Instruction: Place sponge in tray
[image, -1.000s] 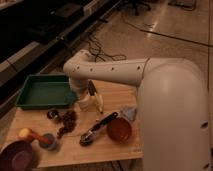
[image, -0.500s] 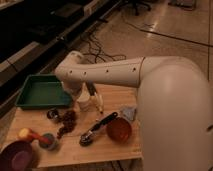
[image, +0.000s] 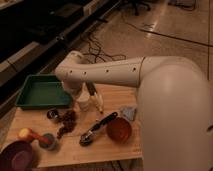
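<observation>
Jaws (image: 84, 104) were shut, hanging off the white arm right by the near right corner of the big shallow green plastic tray (image: 30, 102), well above the wooden worktop (image: 120, 95). Couldn't tell if the small teal sponge was pinched in them; something pale sat there, too unclear. Tray floor looked bare, so I'd say the drop-off was still left to do.

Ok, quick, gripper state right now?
Gripper: shut, well above the wooden table beside the tray; it most likely holds something.
</observation>
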